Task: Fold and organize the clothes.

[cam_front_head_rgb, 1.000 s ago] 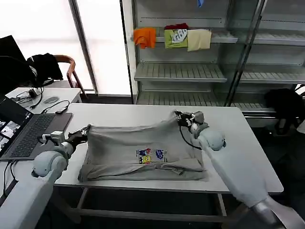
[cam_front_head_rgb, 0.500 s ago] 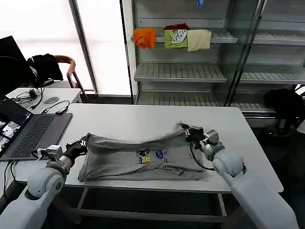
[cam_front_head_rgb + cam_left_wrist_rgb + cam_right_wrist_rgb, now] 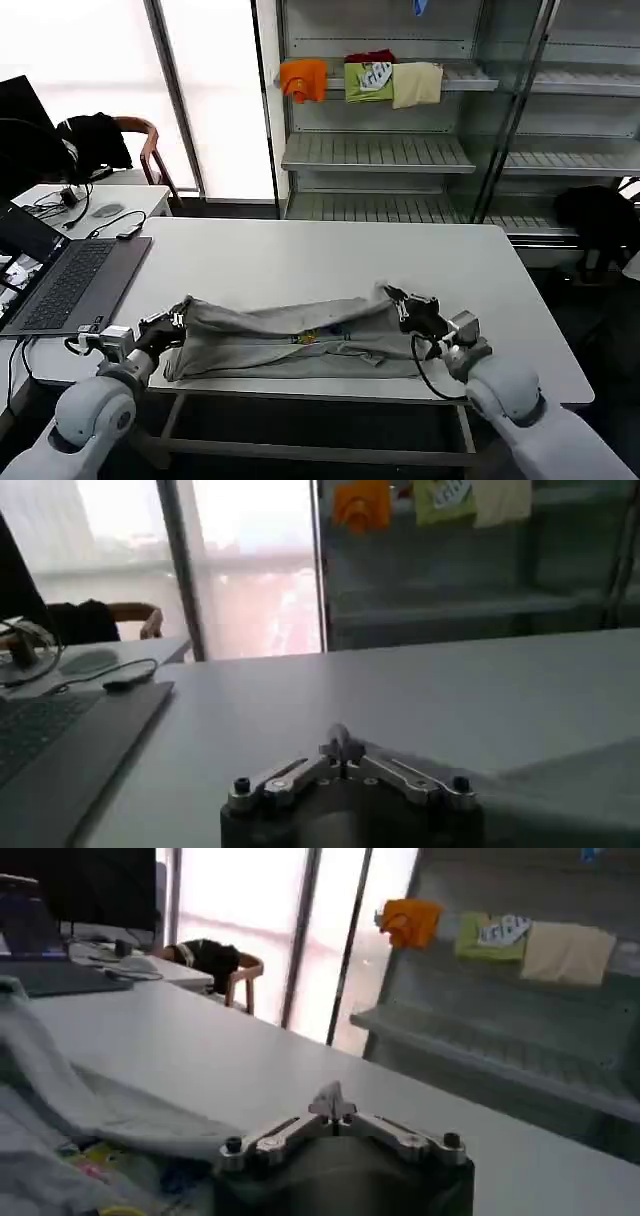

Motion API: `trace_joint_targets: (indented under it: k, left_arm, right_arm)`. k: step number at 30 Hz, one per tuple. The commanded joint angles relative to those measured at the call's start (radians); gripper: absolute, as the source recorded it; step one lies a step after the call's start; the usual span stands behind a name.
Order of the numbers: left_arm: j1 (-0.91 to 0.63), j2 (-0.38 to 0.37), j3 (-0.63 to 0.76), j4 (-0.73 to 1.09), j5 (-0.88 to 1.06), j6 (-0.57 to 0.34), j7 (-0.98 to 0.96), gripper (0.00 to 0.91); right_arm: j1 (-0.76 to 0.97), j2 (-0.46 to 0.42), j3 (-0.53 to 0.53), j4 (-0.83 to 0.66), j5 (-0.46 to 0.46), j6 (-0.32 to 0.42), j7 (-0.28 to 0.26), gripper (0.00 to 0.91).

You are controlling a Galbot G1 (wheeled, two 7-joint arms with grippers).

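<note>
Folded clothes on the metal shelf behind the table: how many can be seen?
4, on one upper shelf: an orange garment at the left end, a green printed one in the middle with a dark red one behind it, a cream one at the right. More may be hidden behind them.

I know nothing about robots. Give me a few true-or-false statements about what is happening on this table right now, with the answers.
1. Both hands grip the light grey cotton T-shirt at opposite ends. True: left hand, right hand.
2. The T-shirt hangs off the white table. False: it lies along the table's near edge.
3. An open dark laptop sits on the table's left side. True.
4. The metal shelves behind are bare. False: orange, dark red, green and cream clothes lie on an upper shelf.
</note>
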Motion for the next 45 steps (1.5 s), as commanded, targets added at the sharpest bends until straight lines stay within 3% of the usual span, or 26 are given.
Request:
trace_joint_targets:
  k: [1,3,6,8,9,11,12,13,14,15,17,26,30,32,35,38,41,42,45]
  left_arm:
    - [0.091,-0.017,-0.015,-0.034,0.067,0.009,-0.034,0.020]
    - [0.097,-0.021,-0.015,-0.033,0.078,0.009,-0.047,0.020]
    - [0.106,-0.023,-0.011,-0.038,0.080,0.010,-0.056,0.030]
    - [0.111,-0.024,-0.007,-0.043,0.085,0.010,-0.056,0.020]
    - [0.114,-0.023,-0.004,-0.045,0.090,0.011,-0.057,0.020]
    - [0.115,-0.023,-0.001,-0.043,0.096,0.011,-0.057,0.030]
    - [0.115,-0.022,0.001,-0.042,0.099,0.014,-0.062,0.081]
    - [0.116,-0.022,0.003,-0.041,0.100,0.016,-0.063,0.202]
    - [0.120,-0.019,0.003,-0.041,0.105,0.020,-0.063,0.524]
    - [0.125,-0.017,0.003,-0.043,0.111,0.028,-0.062,0.746]
    - [0.135,-0.012,0.003,-0.053,0.114,0.040,-0.063,0.907]
    - [0.145,0.053,-0.011,-0.079,0.151,0.055,-0.075,0.907]
    - [0.171,0.105,-0.046,-0.111,0.169,0.064,-0.070,0.907]
    - [0.180,0.125,-0.068,-0.121,0.171,0.069,-0.069,0.907]
    - [0.198,0.175,-0.104,-0.111,0.169,0.069,-0.068,0.907]
    - [0.219,0.190,-0.147,-0.126,0.123,0.065,-0.069,0.907]
    - [0.195,0.127,-0.179,-0.201,-0.022,0.056,-0.103,0.907]
    - [0.178,0.090,-0.166,-0.241,-0.051,0.045,-0.122,0.907]
    - [0.161,-0.017,-0.121,-0.305,-0.039,0.012,-0.127,0.907]
  right_arm:
    - [-0.127,-0.004,0.018,0.056,-0.026,0.026,0.129,0.000]
    - [-0.135,0.007,-0.001,0.062,-0.034,0.035,0.211,0.000]
    - [-0.152,0.041,-0.037,0.062,-0.039,0.028,0.396,0.000]
    - [-0.158,0.064,-0.068,0.053,-0.043,0.031,0.480,0.000]
    - [-0.161,0.076,-0.088,0.046,-0.043,0.035,0.579,0.000]
    - [-0.162,0.098,-0.112,0.043,-0.044,0.041,0.656,0.000]
    - [-0.163,0.113,-0.132,0.041,-0.045,0.043,0.706,0.907]
    - [-0.164,0.117,-0.137,0.041,-0.045,0.042,0.718,0.907]
    - [-0.167,0.127,-0.148,0.042,-0.050,0.044,0.741,0.907]
    - [-0.172,0.132,-0.155,0.047,-0.054,0.045,0.750,0.907]
    - [-0.173,0.139,-0.165,0.052,-0.049,0.044,0.772,0.907]
    - [-0.138,0.178,-0.189,0.096,0.003,0.020,0.977,0.907]
    - [-0.139,0.187,-0.176,0.127,0.017,-0.035,1.084,0.907]
    - [-0.142,0.183,-0.156,0.136,0.017,-0.050,1.104,0.907]
    - [-0.148,0.164,-0.102,0.159,0.015,-0.059,1.097,0.907]
    - [-0.166,0.143,-0.020,0.189,-0.014,-0.047,1.009,0.907]
    - [-0.181,0.122,0.085,0.217,0.001,0.000,0.827,0.907]
    - [-0.190,0.108,0.123,0.226,0.009,0.031,0.725,0.907]
    - [-0.216,0.076,0.231,0.232,0.040,0.088,0.538,0.907]
